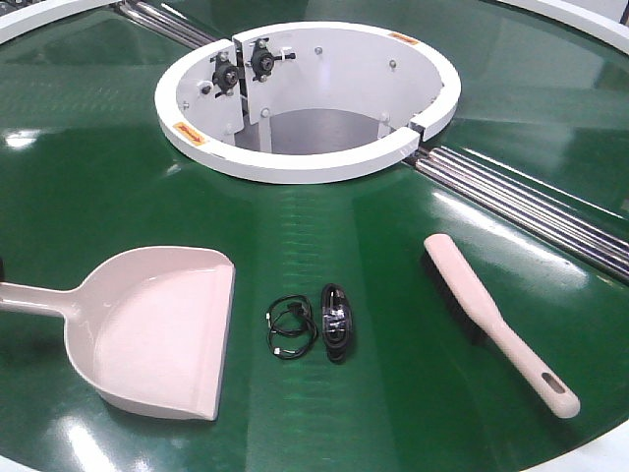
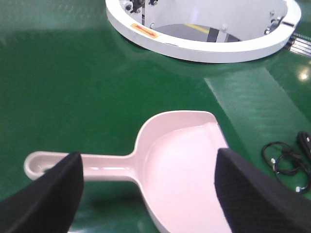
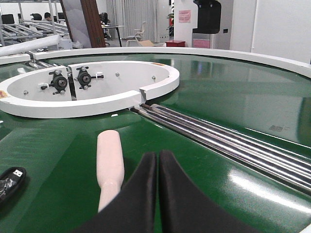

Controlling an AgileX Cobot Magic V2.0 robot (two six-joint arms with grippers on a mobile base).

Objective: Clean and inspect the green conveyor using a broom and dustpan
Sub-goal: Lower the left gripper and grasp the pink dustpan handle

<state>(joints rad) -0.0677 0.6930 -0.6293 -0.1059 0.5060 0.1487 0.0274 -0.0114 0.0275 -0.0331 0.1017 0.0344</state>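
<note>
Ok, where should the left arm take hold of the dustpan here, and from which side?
By its long straight handle, from above, fingers closing across its narrow width. The dustpan lies flat on the green conveyor with the handle sticking out toward the left, clear of the cables; the scoop looks too wide. The left gripper is open above it.

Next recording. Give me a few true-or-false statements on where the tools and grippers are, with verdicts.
1. In the front view, the dustpan lies left of the broom. True.
2. The left gripper is shut on the dustpan handle. False: it is open, its fingers wide apart.
3. Black cables lie between dustpan and broom. True.
4. The broom sits inside the white hub. False: it lies on the green belt, outside the hub.
5. The right gripper is shut. True.
</note>
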